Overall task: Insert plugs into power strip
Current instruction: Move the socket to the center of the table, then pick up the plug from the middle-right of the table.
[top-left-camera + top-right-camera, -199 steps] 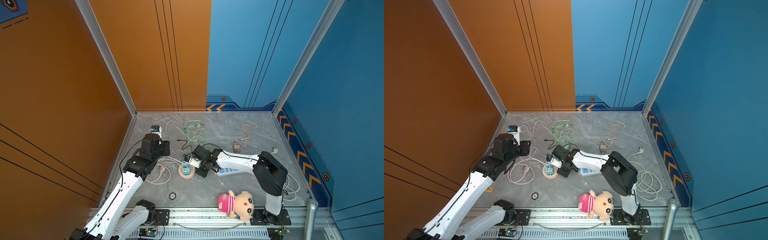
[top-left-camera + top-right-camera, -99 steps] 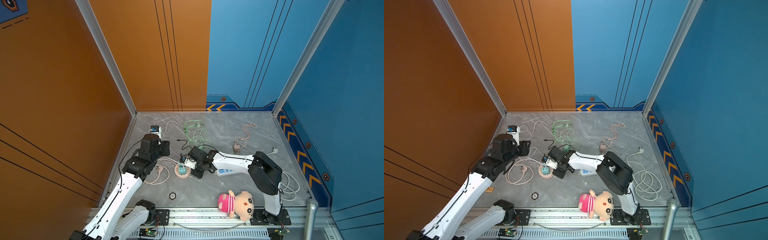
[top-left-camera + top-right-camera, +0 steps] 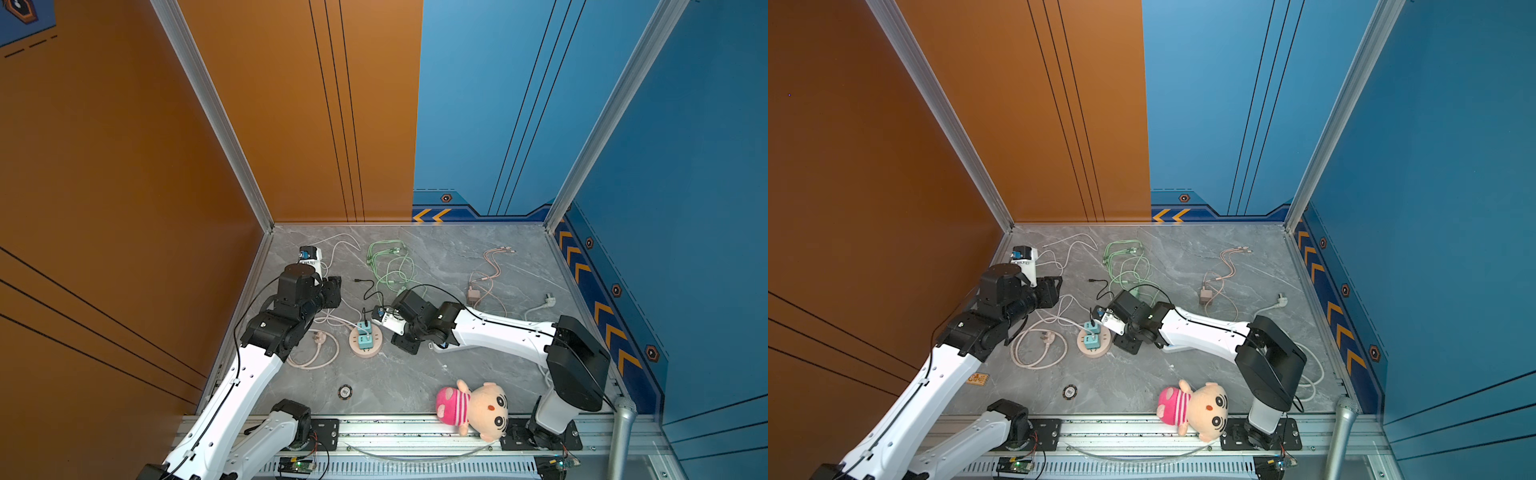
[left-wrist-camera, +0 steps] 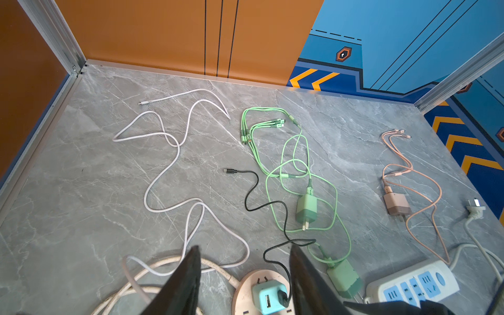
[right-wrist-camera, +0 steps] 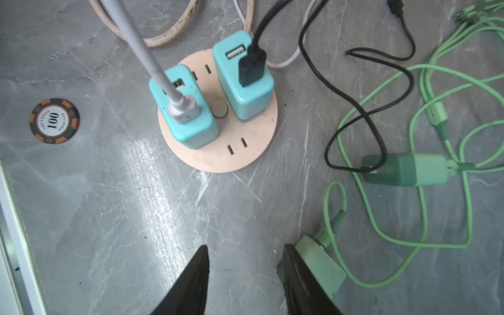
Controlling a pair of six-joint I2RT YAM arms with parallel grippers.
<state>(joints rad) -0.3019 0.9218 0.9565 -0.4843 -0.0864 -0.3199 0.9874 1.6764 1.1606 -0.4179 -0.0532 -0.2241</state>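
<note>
A round beige power strip (image 3: 353,348) (image 5: 245,155) lies on the grey floor with two teal plugs (image 5: 188,117) (image 5: 244,81) standing in its sockets. My right gripper (image 5: 245,248) (image 3: 401,344) sits low just to the strip's right, open, with only bare floor between its fingers. A mint green plug (image 5: 319,261) lies against the outer side of one finger. A second green plug (image 4: 306,208) and a pink plug (image 4: 396,204) (image 3: 473,296) lie loose further back. My left gripper (image 4: 244,248) (image 3: 334,291) hangs open and empty to the left of the round strip.
A long white power strip (image 4: 411,283) with blue sockets lies under the right arm. Thin cables sprawl over the floor behind. A beige cord loop (image 3: 309,353), a poker chip (image 3: 344,391) and a plush doll (image 3: 473,409) lie near the front rail.
My right gripper has gone from shut to open and has drawn back a little from the round strip. The left gripper's jaws have spread slightly.
</note>
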